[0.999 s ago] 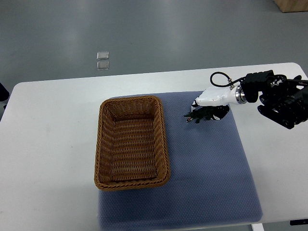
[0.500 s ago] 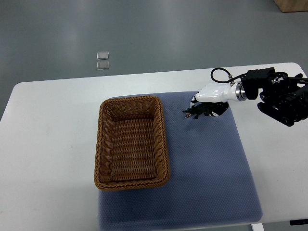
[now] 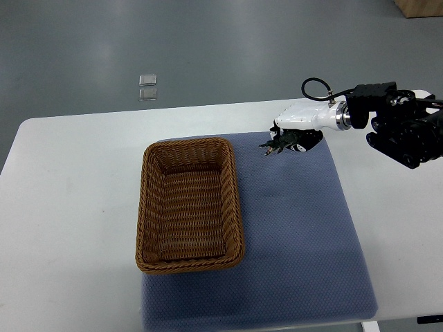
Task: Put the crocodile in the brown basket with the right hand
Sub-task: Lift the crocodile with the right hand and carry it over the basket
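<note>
My right hand (image 3: 301,123) grips the dark crocodile (image 3: 278,144) at the blue mat's (image 3: 297,228) far edge | brown basket (image 3: 188,143) sits left, nearer | I should clear its rim before loosening my fingers.

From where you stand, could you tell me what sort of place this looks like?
Likely a robotics lab or test room: a plain white rounded table carrying a blue-grey textured mat, a brown woven wicker basket, and a bare, smooth grey floor beyond.
</note>
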Available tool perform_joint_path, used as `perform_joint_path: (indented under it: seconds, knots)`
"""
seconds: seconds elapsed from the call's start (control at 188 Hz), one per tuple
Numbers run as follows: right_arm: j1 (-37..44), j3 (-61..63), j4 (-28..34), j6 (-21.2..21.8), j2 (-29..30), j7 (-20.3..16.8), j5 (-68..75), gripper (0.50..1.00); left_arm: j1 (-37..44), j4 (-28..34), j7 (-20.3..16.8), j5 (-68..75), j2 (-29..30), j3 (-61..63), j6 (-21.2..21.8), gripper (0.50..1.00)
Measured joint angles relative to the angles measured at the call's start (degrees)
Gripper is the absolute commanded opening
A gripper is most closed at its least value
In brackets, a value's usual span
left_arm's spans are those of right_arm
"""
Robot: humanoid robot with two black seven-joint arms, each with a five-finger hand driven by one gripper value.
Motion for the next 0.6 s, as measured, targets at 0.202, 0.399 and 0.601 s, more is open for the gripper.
perform_joint_path:
  seconds: [0.202,0.399,0.601]
  knots:
    - [1.07,1.13,0.00,0.19,1.12,0.00,0.21,0.549,0.00,0.00,0.01,0.00,0.00,0.00,0.00,1.000]
    - [1.45,1.28,0.15,-0.10,2.33,0.00,0.22,0.549,-0.01,0.00,0.02,0.00,0.00,0.00,0.00,1.000]
    - [2.94,1.41,1.40,-1.11,3.35,0.00,0.30,0.549,0.00,0.00,0.02,0.00,0.00,0.00,0.00,1.000]
